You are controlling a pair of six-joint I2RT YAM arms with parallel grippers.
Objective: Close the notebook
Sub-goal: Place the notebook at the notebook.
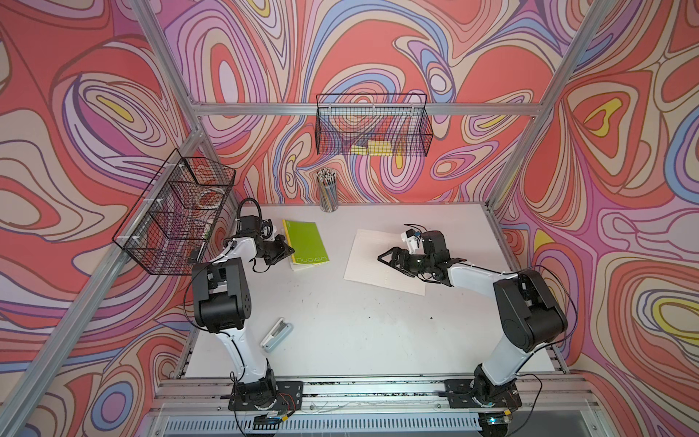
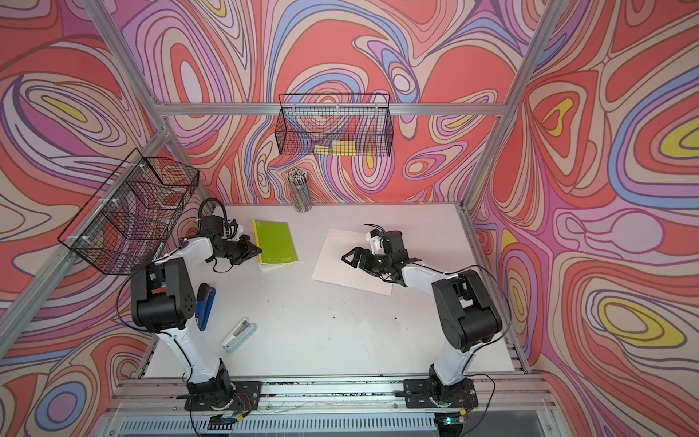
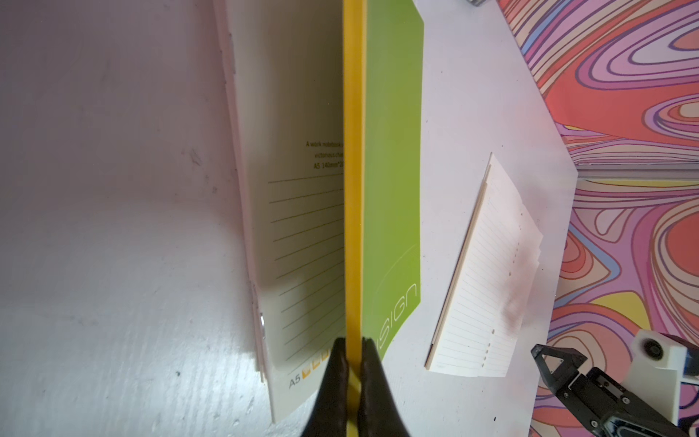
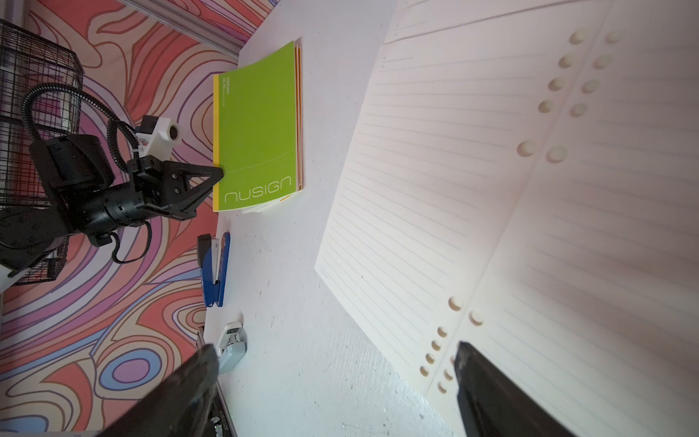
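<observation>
The left gripper [image 3: 354, 346] is clenched on the yellow-edged green cover of the notebook [image 1: 307, 242], with that free edge raised off the first lined page (printed title lines show beneath it in the left wrist view). At the front of the table [image 1: 359, 329] lies a white stapler [image 1: 276, 335]. Further back, the right gripper [image 4: 336, 350] hangs with jaws spread wide over a lined loose-leaf sheet [image 1: 368, 274], to the right of the notebook, which lies on the table's far left part. A pencil cup [image 1: 328, 191] stands at the far edge.
</observation>
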